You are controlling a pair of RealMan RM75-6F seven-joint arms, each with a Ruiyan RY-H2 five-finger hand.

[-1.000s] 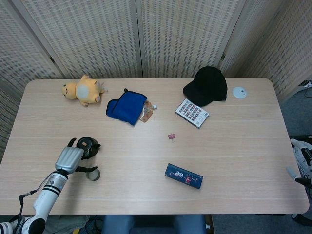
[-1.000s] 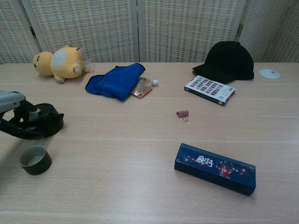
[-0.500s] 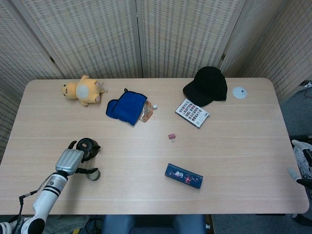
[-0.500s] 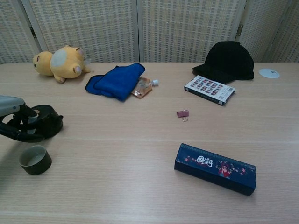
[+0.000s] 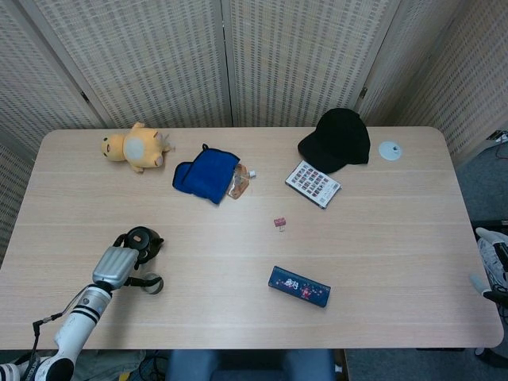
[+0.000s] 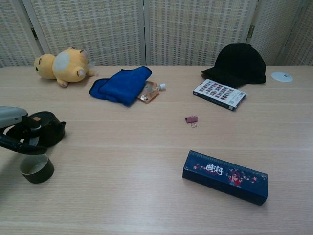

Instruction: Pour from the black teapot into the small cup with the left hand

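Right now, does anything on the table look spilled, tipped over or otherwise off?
No spill shows. The teapot and cup stand upright. Only the plush toy lies on its side, and a small pouch lies partly under the blue cloth.

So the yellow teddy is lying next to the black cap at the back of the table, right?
Not quite. The yellow teddy does lie at the back of the table, but next to the blue cloth, not the black cap. The cap sits far off toward the other end, by the card of colours. The head view shows it plainly.
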